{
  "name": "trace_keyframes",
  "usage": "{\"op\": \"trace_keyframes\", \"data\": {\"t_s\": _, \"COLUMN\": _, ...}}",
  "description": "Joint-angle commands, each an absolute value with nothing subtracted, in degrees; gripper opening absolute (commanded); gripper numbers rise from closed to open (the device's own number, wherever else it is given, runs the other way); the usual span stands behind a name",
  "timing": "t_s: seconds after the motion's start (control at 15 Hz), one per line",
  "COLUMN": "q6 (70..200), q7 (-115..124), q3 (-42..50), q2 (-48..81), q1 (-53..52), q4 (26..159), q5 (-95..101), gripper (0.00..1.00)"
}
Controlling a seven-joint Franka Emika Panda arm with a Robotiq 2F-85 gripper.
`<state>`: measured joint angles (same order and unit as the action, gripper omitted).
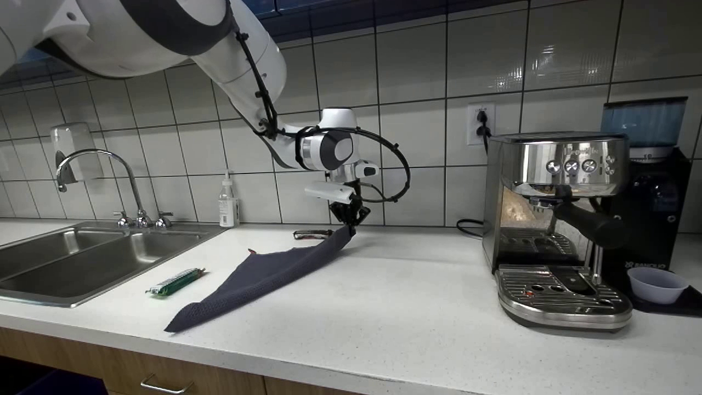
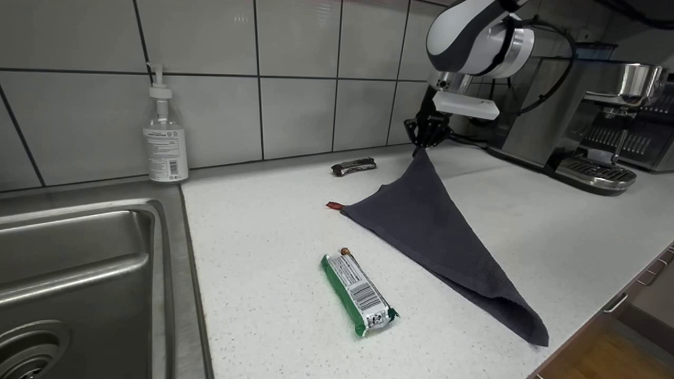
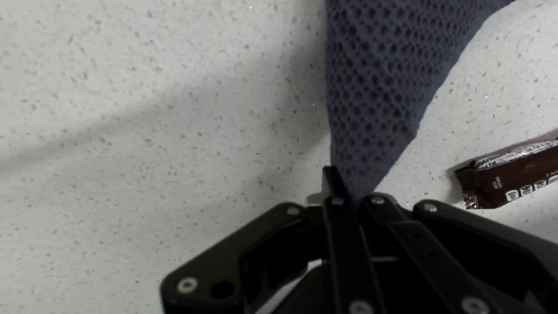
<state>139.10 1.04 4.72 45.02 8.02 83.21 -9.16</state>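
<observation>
Cloth [image 3: 386, 76], upper right of the wrist view, looks light and floppy, gripper [image 3: 356, 197] pinching its pointed corner, a sensible hold!

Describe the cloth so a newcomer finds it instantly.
Start at the steel sink in the white countertop. Moving away, past the green-wrapped bar, find a dark cloth, one corner pinched in the jaws. Unlike that bar and the brown-wrapped bar, it's a broad, roughly triangular sheet of textured fabric.

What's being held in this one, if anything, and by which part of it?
A dark cloth, pinched between the fingers at one raised corner.
</observation>
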Motion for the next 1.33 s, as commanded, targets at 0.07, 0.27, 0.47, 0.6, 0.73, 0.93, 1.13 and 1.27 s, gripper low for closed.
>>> {"op": "trace_keyframes", "data": {"t_s": 0.07, "q6": 139.3, "q7": -3.2, "q3": 2.2, "q2": 39.0, "q1": 10.2, "q4": 91.0, "q5": -9.4, "gripper": 0.01}}
{"op": "trace_keyframes", "data": {"t_s": 0.27, "q6": 139.7, "q7": -5.0, "q3": 1.5, "q2": 36.1, "q1": 10.6, "q4": 95.3, "q5": -9.7, "gripper": 0.01}}
{"op": "trace_keyframes", "data": {"t_s": 0.47, "q6": 139.8, "q7": -6.7, "q3": 1.1, "q2": 33.3, "q1": 10.8, "q4": 99.0, "q5": -10.0, "gripper": 0.01}}
{"op": "trace_keyframes", "data": {"t_s": 0.6, "q6": 139.8, "q7": -7.5, "q3": 0.9, "q2": 31.6, "q1": 10.8, "q4": 101.3, "q5": -10.1, "gripper": 0.01}}
{"op": "trace_keyframes", "data": {"t_s": 0.73, "q6": 140.0, "q7": -8.3, "q3": 0.7, "q2": 30.1, "q1": 10.9, "q4": 103.4, "q5": -10.4, "gripper": 0.01}}
{"op": "trace_keyframes", "data": {"t_s": 0.93, "q6": 140.1, "q7": -9.2, "q3": 0.4, "q2": 27.7, "q1": 10.9, "q4": 106.5, "q5": -10.8, "gripper": 0.01}}
{"op": "trace_keyframes", "data": {"t_s": 1.13, "q6": 140.4, "q7": -10.5, "q3": 0.2, "q2": 25.2, "q1": 10.8, "q4": 109.7, "q5": -11.2, "gripper": 0.01}}
{"op": "trace_keyframes", "data": {"t_s": 1.27, "q6": 140.6, "q7": -11.3, "q3": 0.0, "q2": 23.5, "q1": 10.7, "q4": 111.8, "q5": -11.3, "gripper": 0.01}}
